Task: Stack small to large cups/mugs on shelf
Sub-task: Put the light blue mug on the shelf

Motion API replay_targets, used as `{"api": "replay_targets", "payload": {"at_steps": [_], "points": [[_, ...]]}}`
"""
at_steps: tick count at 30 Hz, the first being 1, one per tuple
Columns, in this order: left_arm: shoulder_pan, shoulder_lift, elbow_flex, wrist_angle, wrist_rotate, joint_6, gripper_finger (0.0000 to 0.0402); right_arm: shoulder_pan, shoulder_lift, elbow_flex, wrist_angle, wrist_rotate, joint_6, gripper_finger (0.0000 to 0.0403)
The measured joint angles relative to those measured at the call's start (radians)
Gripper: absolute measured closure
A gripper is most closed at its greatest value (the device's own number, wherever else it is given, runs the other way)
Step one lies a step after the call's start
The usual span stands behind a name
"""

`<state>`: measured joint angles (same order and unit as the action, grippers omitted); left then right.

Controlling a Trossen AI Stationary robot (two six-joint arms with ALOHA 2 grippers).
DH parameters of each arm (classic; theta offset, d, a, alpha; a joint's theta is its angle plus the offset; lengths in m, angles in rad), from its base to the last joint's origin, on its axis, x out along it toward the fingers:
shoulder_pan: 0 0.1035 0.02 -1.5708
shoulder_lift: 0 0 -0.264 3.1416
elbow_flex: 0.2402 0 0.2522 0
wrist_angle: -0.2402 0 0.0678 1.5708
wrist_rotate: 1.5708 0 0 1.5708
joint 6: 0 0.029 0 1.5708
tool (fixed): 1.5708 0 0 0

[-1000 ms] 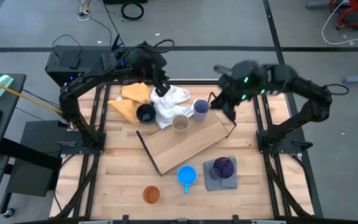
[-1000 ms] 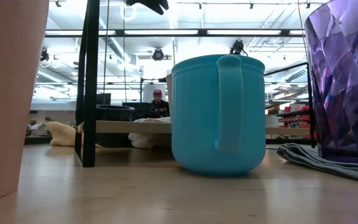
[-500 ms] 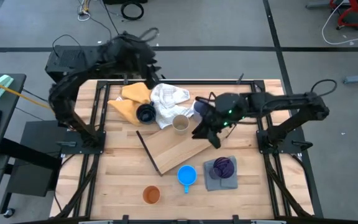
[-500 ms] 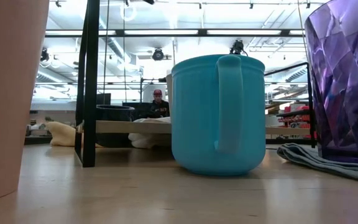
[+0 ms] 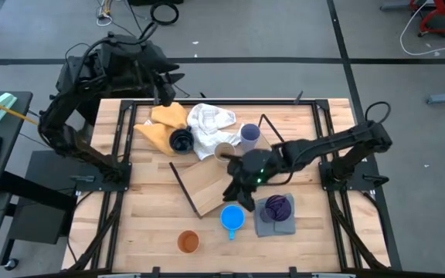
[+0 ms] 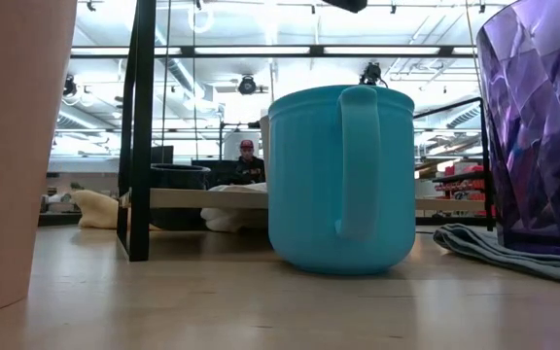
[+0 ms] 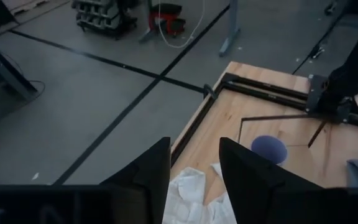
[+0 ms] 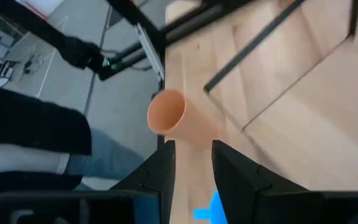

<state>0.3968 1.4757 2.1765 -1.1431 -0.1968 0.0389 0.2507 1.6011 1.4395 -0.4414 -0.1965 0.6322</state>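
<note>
From above, the shelf [image 5: 219, 179] lies at an angle in the middle of the bench [image 5: 149, 224], a light-wood board with thin black wire framing. The right arm reaches in from the right, well above the shelf's near right part, and its right claw [image 5: 236, 194] hangs still much higher than the bright blue mug [image 5: 232, 218], which stands on the bench near the shelf's near edge. To the right of that mug the purple cup [image 5: 277, 207] sits on a grey cloth [image 5: 263, 224], and the orange cup [image 5: 188, 242] stands alone toward the near left. At the far side, the beige cup [image 5: 223, 152] rests at the shelf's far edge, the lavender cup [image 5: 249, 134] just right of it, and the dark navy mug [image 5: 181, 140] sits between a yellow cloth [image 5: 162, 123] and a white cloth [image 5: 207, 125]. The left arm is pulled back, its left claw [image 5: 163, 91] hanging over the bench's far left edge. From bench height, the bright blue mug fills the centre with its handle facing me, the purple cup looms at right, and the orange cup at left. Through the left wrist camera, its fingers [image 7: 151, 171] stand slightly apart, gripping nothing. Through the right wrist camera, the fingers [image 8: 161, 163] are parted and empty too.
</note>
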Motion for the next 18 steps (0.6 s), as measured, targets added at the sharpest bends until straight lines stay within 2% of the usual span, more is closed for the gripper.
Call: {"api": "replay_targets", "payload": {"at_steps": [6, 10, 18], "points": [[-0.004, 0.001, 0.0, -0.043, 0.058, 0.001, 0.0256, 0.072, 0.012, 0.001, 0.007, -0.007, 0.06, 0.0291], [-0.01, 0.001, 0.0, -0.06, 0.062, 0.012, 0.025, 0.125, 0.013, 0.001, 0.007, -0.003, 0.089, 0.0291], [-0.015, 0.001, 0.0, -0.065, 0.063, 0.001, 0.0257, 0.234, 0.056, 0.002, -0.014, 0.098, 0.082, 0.0291]]}}
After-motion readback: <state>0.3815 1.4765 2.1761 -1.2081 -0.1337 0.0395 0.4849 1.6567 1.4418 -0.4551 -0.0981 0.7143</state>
